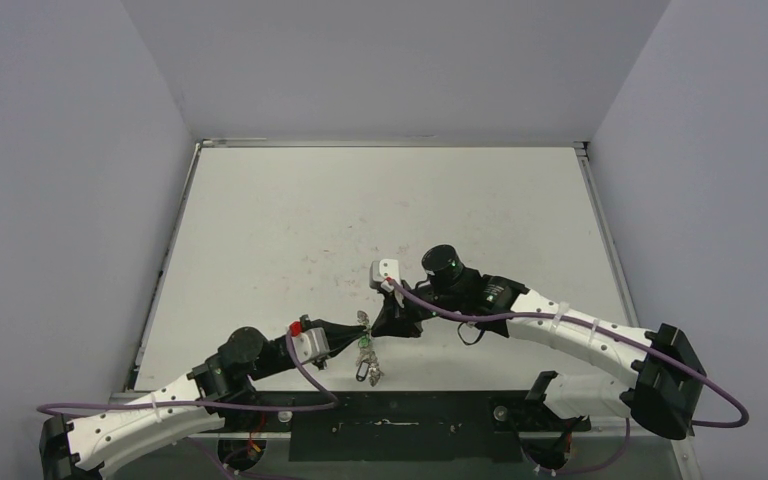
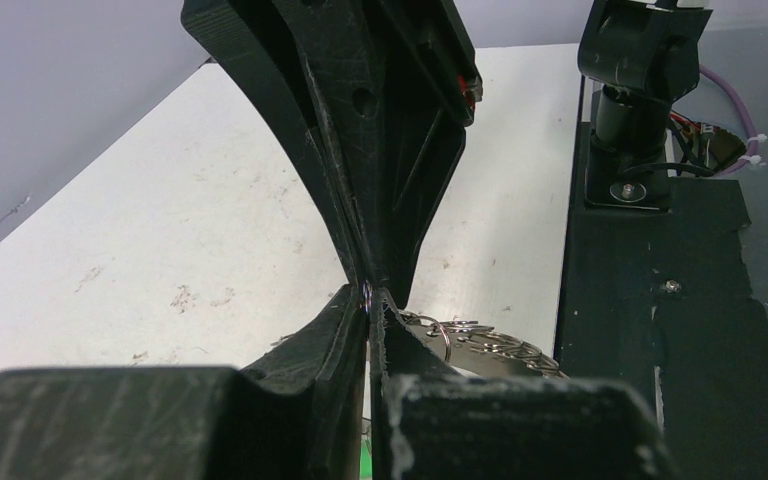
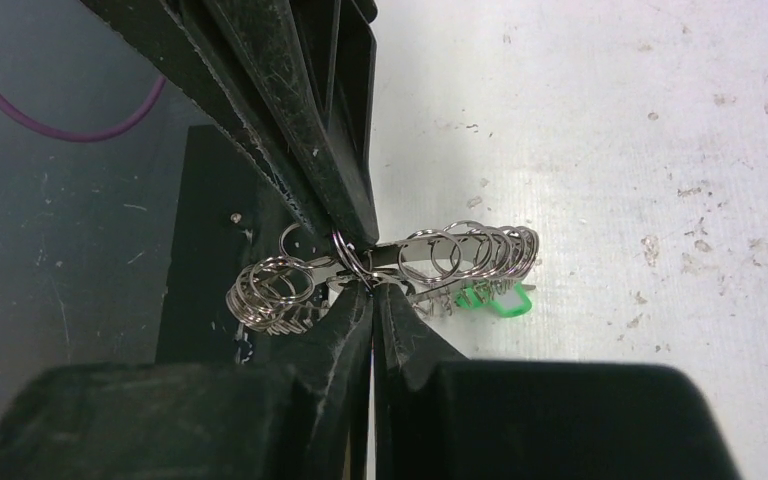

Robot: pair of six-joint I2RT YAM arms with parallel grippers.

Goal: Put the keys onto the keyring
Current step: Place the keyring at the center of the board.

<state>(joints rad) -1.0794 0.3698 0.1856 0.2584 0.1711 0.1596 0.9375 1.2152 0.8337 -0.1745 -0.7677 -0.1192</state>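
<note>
Right pincer point(image 3: 372, 288): is closed on the keyring point(image 3: 508, 258), tip to tip with the likewise closed left pincer point(image 3: 345, 235), the ring being laid crosswise between them.

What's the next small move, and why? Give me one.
Probably hold the left gripper steady and ease the right gripper slightly along the keyring. Both are pinched shut on its rim, almost tip to tip, and the green key hangs just beside them. Whether it is threaded on yet is unclear.
</note>
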